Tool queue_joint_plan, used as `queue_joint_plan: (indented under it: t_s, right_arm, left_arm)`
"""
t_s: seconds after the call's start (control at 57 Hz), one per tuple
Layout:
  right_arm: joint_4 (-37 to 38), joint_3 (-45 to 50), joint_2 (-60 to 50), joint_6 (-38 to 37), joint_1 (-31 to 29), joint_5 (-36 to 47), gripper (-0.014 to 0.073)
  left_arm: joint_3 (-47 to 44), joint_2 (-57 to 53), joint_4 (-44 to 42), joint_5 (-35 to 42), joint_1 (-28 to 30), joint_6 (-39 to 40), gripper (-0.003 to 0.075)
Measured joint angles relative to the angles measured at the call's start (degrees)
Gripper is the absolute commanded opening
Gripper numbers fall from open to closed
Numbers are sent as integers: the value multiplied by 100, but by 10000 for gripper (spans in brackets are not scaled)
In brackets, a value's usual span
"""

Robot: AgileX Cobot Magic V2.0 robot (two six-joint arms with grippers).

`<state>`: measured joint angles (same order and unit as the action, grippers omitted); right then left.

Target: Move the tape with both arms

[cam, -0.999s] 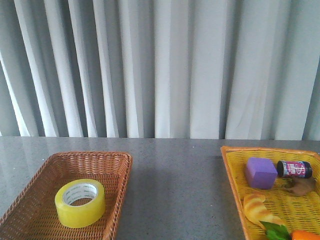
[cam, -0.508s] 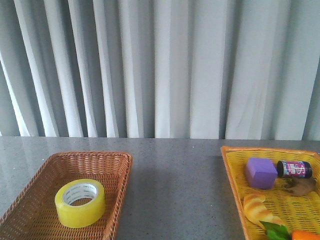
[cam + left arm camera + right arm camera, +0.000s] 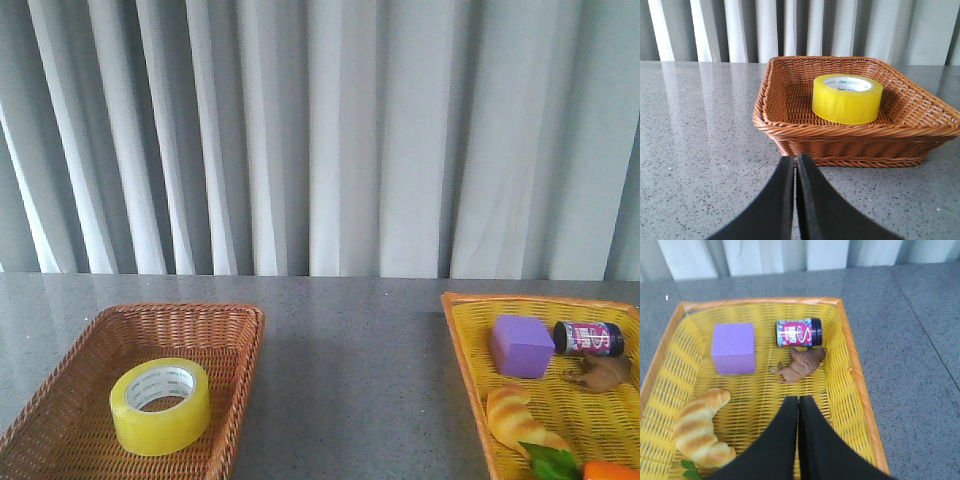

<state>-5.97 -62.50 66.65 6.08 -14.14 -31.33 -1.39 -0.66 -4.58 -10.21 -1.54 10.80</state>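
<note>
The yellow tape roll [image 3: 160, 405] with a white printed core lies flat in the brown wicker basket [image 3: 60, 420] at the table's left; it also shows in the left wrist view [image 3: 847, 98], inside the basket [image 3: 840, 137]. My left gripper [image 3: 795, 161] is shut and empty, low over the table just outside the basket's near wall. My right gripper [image 3: 798, 401] is shut and empty, above the yellow basket [image 3: 852, 360]. Neither arm shows in the front view.
The yellow basket [image 3: 460, 340] at the right holds a purple block [image 3: 520, 345], a small dark jar [image 3: 588, 338], a brown figure [image 3: 600, 373], a croissant [image 3: 518, 418] and green and orange items at its front. Grey curtains hang behind the table.
</note>
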Motion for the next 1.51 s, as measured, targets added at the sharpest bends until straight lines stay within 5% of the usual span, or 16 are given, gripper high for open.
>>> queue_joint_plan:
  t_s: [0.368,0.789,1.034,1.508]
  right_arm:
    - [1355,3768,-2855,-241,1028,2703,-7]
    - [1137,6184,-5601,-362,1103,3307,-7]
    - [1132,6402,-6670,-1032,1103,2734,-7]
    - [992,6402,-6741,-1264,1103,2441,-7]
  left_arm:
    - [0,0,0,0,0,0,-6]
    - [0,0,0,0,1,0,-6]
    - [0,0,0,-5,1,0,-6]
    - [0,0,0,-5,1,0,-6]
